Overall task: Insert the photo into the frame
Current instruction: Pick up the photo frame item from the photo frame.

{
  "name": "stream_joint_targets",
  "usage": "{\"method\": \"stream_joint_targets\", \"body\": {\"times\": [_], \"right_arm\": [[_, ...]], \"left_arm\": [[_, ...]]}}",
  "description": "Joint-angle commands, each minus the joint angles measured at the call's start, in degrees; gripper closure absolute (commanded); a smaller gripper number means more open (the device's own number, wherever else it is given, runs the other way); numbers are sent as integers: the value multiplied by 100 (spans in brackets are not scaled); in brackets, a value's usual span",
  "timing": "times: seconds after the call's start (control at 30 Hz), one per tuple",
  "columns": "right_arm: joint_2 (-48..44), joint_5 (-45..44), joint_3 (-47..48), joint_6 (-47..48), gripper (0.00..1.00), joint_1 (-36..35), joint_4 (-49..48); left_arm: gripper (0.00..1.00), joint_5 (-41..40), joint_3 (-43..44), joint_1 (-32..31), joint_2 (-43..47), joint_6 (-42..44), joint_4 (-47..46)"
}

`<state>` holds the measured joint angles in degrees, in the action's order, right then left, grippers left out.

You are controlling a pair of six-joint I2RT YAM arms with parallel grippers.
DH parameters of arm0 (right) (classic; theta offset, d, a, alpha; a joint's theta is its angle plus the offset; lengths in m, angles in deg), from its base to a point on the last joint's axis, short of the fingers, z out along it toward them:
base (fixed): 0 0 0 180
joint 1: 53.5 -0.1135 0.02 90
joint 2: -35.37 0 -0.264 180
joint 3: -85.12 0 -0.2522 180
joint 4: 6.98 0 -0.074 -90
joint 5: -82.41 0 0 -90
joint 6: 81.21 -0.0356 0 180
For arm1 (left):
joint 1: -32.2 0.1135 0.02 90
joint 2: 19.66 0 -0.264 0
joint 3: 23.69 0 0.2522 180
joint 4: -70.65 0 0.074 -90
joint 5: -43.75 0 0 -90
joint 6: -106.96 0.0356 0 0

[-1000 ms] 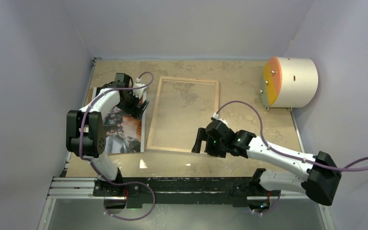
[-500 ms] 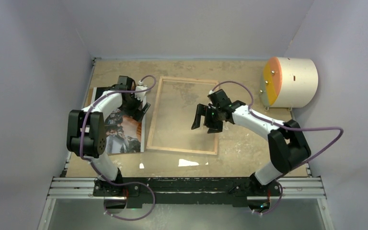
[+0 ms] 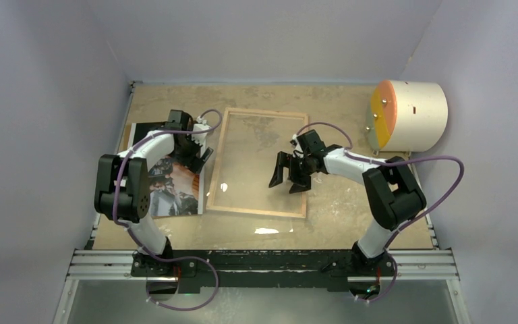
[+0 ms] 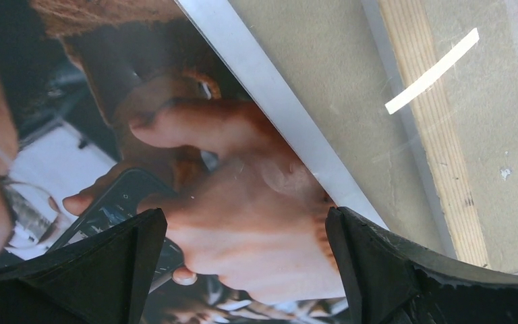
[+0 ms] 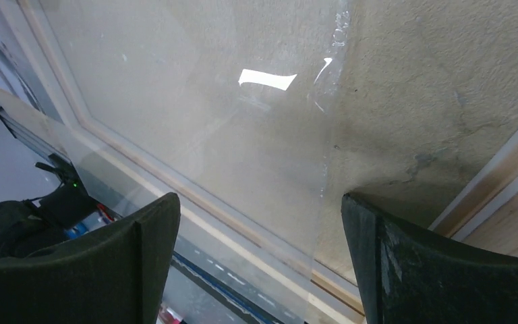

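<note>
The photo [image 3: 170,185] lies face up at the table's left; in the left wrist view [image 4: 229,175] it shows a hand holding a phone, with a white edge. The frame [image 3: 218,162] lies flat to its right, light wood rim up, with a clear pane; its rim also shows in the left wrist view [image 4: 438,135]. My left gripper [image 3: 199,156] is open low over the photo's right edge, its jaws [image 4: 243,270] wide apart and empty. My right gripper [image 3: 287,174] is open over the pane's right half [image 5: 260,263], near the right rim [image 5: 512,175], holding nothing.
A white cylinder with an orange and yellow face [image 3: 405,115] stands at the back right. A brown strip [image 3: 125,135] shows beside the photo's far left corner. Purple walls close in the left, back and right. A metal rail [image 3: 263,263] runs along the near edge.
My right arm has swung from the frame's near right corner back over the pane's right half, its elbow folding in. My left gripper has shifted slightly along the photo's right edge.
</note>
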<state>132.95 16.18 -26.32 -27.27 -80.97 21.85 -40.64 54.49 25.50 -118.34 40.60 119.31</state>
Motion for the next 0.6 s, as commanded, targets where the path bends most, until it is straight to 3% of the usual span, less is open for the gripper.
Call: {"method": "stream_joint_targets", "body": {"times": [0.0, 0.2, 0.37, 0.57], "right_arm": [[95, 159, -215, 152, 9, -5, -351], [313, 593, -443, -88, 11, -5, -1004], [126, 1371, -781, -547, 14, 4, -2129], [-422, 2094, -1300, -1278, 26, 48, -3846]], "left_arm": [[3, -25, -125, -50, 50, 97, -157], [3, -6, -173, -77, 4, 81, -175], [3, 11, -241, -86, -70, 112, -201], [3, 37, -313, -94, -132, 154, -228]]}}
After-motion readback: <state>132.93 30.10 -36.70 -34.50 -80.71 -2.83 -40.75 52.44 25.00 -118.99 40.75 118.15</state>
